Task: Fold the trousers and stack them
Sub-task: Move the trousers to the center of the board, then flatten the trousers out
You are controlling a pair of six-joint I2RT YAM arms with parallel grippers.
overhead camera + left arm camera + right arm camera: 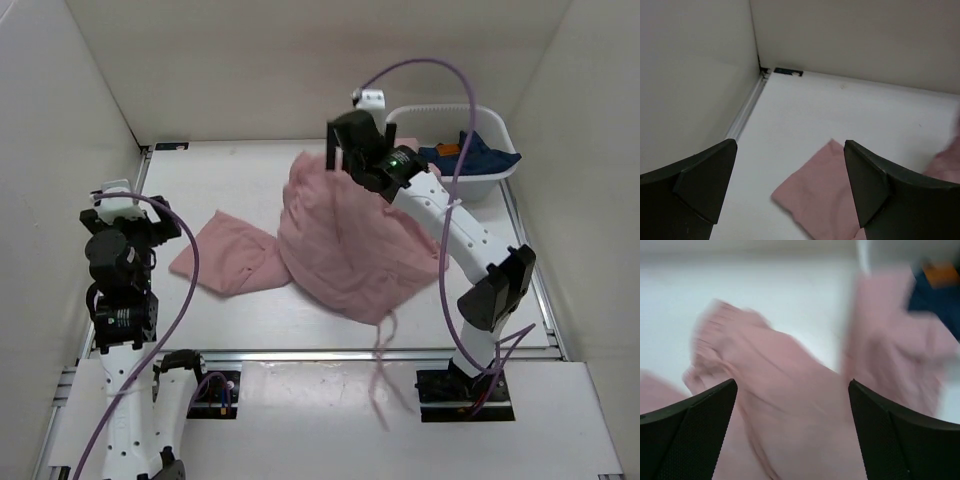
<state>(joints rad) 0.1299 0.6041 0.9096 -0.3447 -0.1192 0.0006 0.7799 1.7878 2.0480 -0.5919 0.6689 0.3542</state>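
I had the trousers (340, 240) in the middle of the table (250, 320) on my top view: dusty pink, soft, heavily wrinkled. The bulk was bunched into a tall mound and drawn up to a peak at its far edge. One leg (225, 255) stretched out flat to the left of the mound, its end squared off on the surface. Thin drawstrings (378, 360) trailed from the mound's near side, past the table's near edge. My right wrist feed showed blurred pink folds.

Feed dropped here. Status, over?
Left gripper open, empty. Right gripper open above trousers. Trousers heaped, unfolded. Navy garment in basket, out of the way.
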